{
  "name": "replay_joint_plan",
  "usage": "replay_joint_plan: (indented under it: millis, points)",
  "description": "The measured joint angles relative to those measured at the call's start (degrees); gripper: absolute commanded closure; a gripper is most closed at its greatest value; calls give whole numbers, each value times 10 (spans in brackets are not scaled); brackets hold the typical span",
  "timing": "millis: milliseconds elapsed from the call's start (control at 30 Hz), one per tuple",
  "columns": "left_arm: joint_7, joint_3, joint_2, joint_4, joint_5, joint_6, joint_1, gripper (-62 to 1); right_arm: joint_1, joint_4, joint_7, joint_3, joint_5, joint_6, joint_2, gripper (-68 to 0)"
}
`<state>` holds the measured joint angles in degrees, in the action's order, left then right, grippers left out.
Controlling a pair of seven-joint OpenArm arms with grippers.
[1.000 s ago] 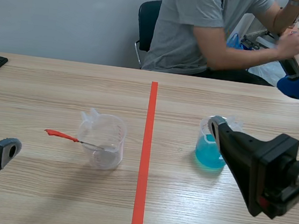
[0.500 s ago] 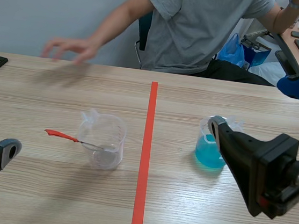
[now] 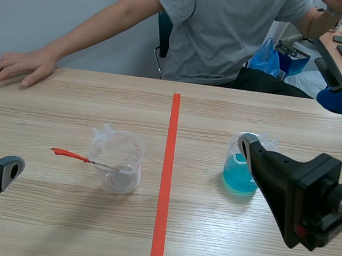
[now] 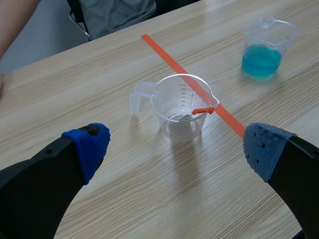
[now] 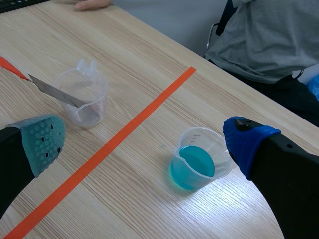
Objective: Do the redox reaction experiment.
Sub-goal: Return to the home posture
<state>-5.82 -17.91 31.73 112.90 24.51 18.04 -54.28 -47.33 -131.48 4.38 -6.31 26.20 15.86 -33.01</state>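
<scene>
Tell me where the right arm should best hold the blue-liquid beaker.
Likely its clear wall above the liquid, approached level from the robot's side by the open right gripper: the beaker stands upright, round and open-topped, so jaws straddle it.

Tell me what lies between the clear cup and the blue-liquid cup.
Only the orange tape line on bare table separates the clear cup and the blue-liquid cup, seen in the scene view.

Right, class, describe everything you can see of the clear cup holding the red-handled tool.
The clear cup looks like thin see-through plastic, with a handle, a pouring spout and printed scale marks. It stands upright on the wooden table, on the left arm's side of the tape line. A metal tool with a red handle leans inside, resting on its rim. Nothing else touches it.
</scene>
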Motion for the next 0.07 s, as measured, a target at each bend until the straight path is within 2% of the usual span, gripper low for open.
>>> replay_joint_plan:
  millis: [67]
  points:
    - [0,0,0,0,0,0,0,-572,0,0,0,0,0,0,0,-679]
